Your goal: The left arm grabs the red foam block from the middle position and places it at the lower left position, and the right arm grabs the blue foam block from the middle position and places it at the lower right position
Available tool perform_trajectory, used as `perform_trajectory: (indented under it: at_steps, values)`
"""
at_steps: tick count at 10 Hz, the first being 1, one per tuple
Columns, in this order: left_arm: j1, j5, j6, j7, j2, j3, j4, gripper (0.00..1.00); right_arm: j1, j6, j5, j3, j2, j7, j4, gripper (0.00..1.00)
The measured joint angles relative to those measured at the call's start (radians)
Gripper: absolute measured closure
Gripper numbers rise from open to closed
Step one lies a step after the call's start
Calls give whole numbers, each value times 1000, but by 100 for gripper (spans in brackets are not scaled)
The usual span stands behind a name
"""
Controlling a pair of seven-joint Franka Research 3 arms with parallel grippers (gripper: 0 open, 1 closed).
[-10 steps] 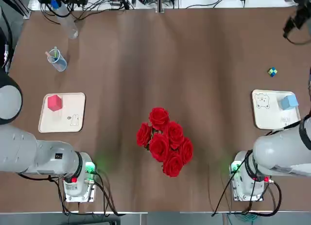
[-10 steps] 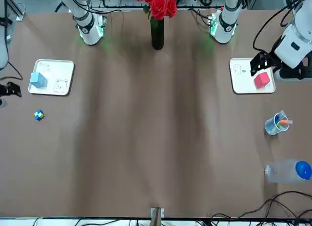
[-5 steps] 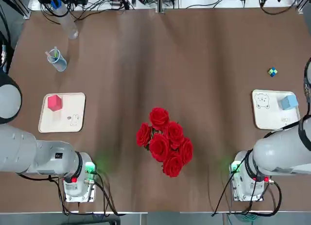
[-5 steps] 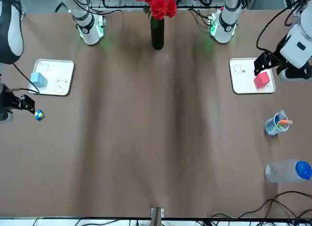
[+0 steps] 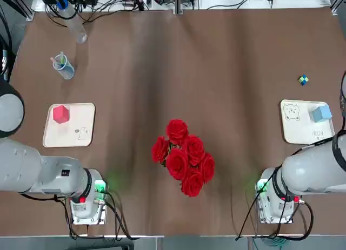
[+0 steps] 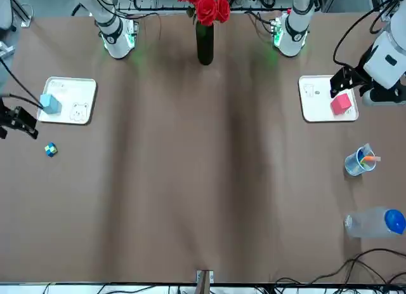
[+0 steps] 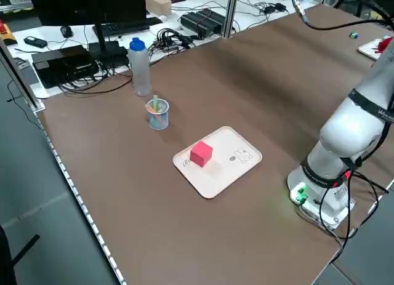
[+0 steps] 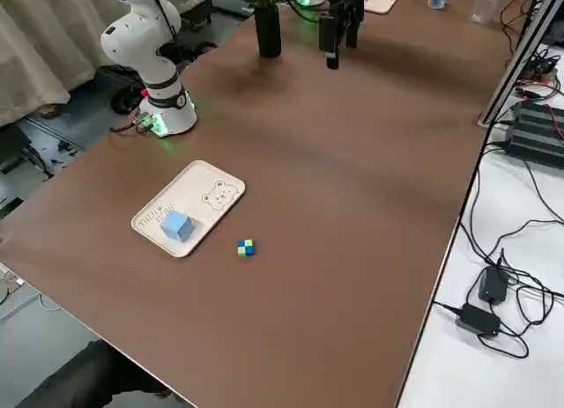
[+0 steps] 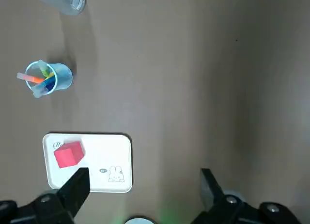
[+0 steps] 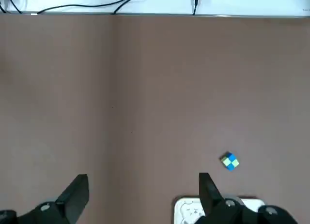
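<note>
You can count both placements done, as far as the views show. The red foam block [image 5: 60, 114] sits on the lower left position [image 5: 81, 135] by the tabletop's left edge. The blue foam block [image 5: 321, 113] sits on the lower right position [image 5: 300, 132] by the right edge. The left gripper [image 9: 143, 185] and the right gripper [image 10: 143, 185] hang raised, fingers spread and empty.

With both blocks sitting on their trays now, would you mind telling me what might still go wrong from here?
1. The red foam block sits near a corner of the lower left position, so a nudge could push it off.
2. The blue foam block rests close to the outer edge of the lower right position, with the right hand open nearby; a low sweep might clip it.
3. The left hand hangs open by the red block, so retracting low risks a bump.
</note>
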Motion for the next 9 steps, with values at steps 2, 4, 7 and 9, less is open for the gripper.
perform_trajectory:
  at_steps: [2,4,7,9]
  values:
    - [0,0,0,0,0,0,0,0,32,-35,37,-48,-24,16,0,0]
    - [0,0,0,0,0,0,0,0,42,-77,53,-74,-32,7,0,0]
    - [0,0,0,0,0,0,0,0,49,-154,56,-74,-32,-20,-8,0]
    - [0,0,0,0,0,0,0,0,49,-159,60,-76,-31,-20,-31,0]
